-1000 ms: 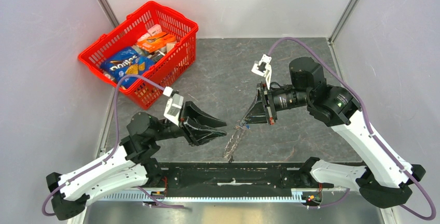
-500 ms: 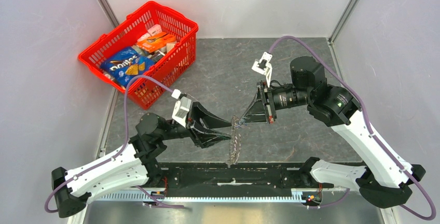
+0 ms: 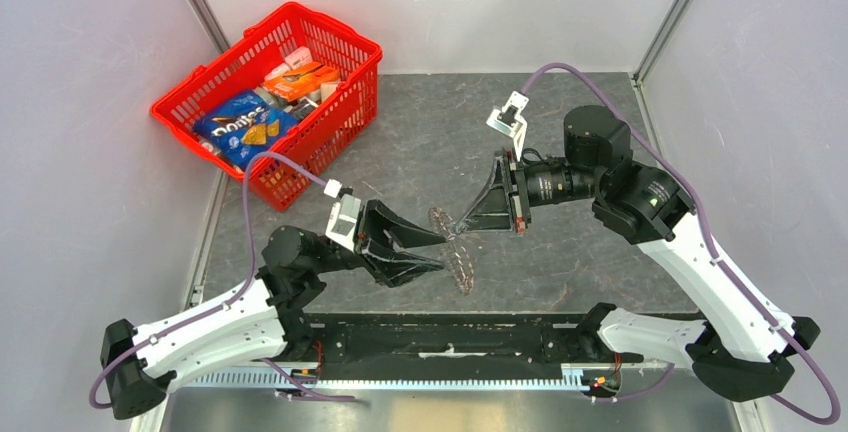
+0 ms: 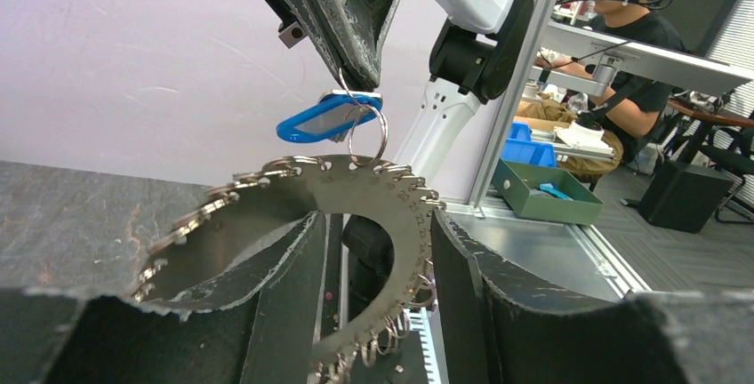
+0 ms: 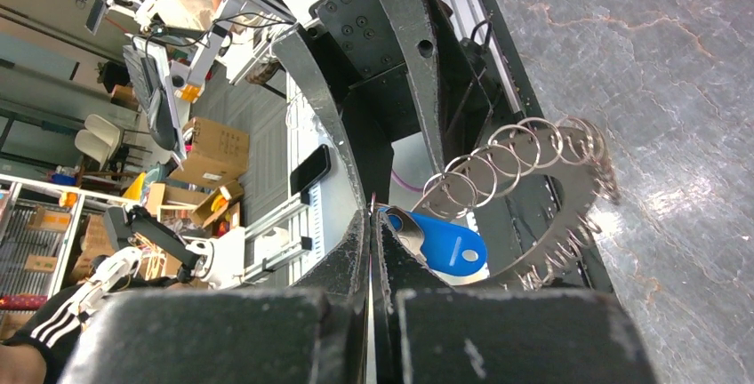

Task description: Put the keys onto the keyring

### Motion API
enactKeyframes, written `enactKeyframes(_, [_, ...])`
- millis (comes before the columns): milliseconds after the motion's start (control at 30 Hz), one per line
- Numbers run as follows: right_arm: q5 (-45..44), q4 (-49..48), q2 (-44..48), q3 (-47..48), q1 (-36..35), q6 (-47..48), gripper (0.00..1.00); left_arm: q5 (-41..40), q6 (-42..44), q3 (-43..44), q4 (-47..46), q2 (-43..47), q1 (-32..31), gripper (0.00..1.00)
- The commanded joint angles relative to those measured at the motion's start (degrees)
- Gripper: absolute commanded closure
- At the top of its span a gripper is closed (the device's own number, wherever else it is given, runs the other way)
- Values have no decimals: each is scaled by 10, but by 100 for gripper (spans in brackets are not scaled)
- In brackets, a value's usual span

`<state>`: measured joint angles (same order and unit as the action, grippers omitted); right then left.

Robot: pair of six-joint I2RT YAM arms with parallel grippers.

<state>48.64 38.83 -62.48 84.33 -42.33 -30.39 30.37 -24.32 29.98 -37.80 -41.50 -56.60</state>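
Your right claw is pinched shut on the ring by the blue tag, and a big flat metal ring edged with small loops hangs from it above the table, just beyond the parted fingers of your left claw.

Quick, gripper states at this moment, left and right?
Left gripper: open, jaws apart at the big metal ring; contact unclear.
Right gripper: shut on the keyring.

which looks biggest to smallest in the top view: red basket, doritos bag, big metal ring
1. red basket
2. Doritos bag
3. big metal ring, seen partly edge-on and held above the table, so its place is the least sure
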Motion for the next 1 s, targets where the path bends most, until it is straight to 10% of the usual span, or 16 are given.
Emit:
enactKeyframes(0, [16, -55, 8, 0, -9, -21, 100, -5, 23, -7, -81, -6, 0, 46])
enactKeyframes(967, [-29, -60, -8, 5, -51, -19, 100, -17, 29, -11, -132, -21, 0, 57])
